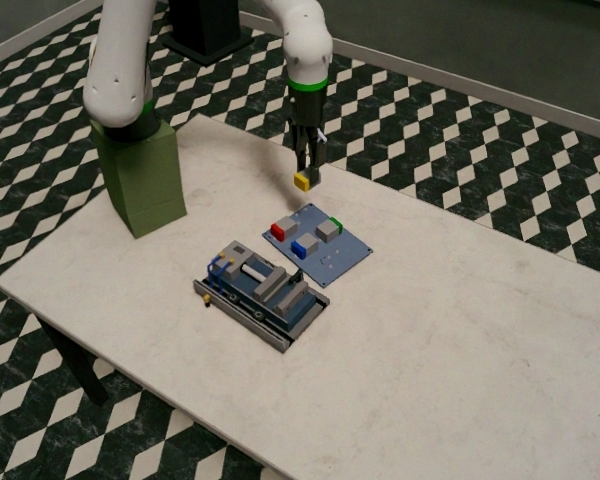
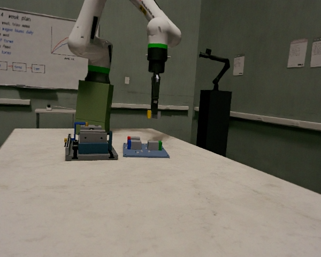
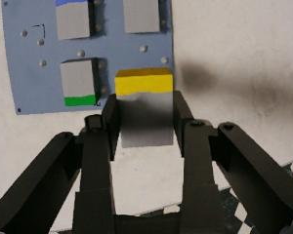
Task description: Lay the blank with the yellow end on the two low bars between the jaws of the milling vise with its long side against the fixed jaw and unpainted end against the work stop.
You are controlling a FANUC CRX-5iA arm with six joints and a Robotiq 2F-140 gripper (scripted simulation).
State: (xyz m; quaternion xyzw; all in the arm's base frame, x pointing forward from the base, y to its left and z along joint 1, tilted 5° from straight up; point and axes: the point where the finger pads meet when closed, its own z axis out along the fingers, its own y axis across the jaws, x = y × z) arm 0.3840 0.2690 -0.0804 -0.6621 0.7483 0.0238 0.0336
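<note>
My gripper (image 1: pixel 308 174) (image 2: pixel 154 112) (image 3: pixel 146 107) is shut on the sides of the grey blank with the yellow end (image 1: pixel 301 181) (image 2: pixel 148 113) (image 3: pixel 144 82) and holds it level, high above the table behind the plate. The blue plate (image 1: pixel 348 259) (image 2: pixel 146 153) (image 3: pixel 29 93) carries the red-ended blank (image 1: pixel 278 231), the blue-ended blank (image 1: pixel 299 249) and the green-ended blank (image 1: pixel 335 225) (image 3: pixel 79 83). The milling vise (image 1: pixel 303 316) (image 2: pixel 92 148) stands beside the plate. Its fixed jaw (image 1: pixel 291 298) and moving jaw (image 1: pixel 270 284) are apart. The bars between them are hidden, and the work stop is hard to make out.
Blue hoses (image 1: pixel 218 271) (image 2: pixel 75 129) rise at the vise's back end. The green robot pedestal (image 1: pixel 150 180) (image 2: pixel 93 103) stands behind the vise. Small pins (image 3: pixel 144 49) stick up from the plate among the blanks.
</note>
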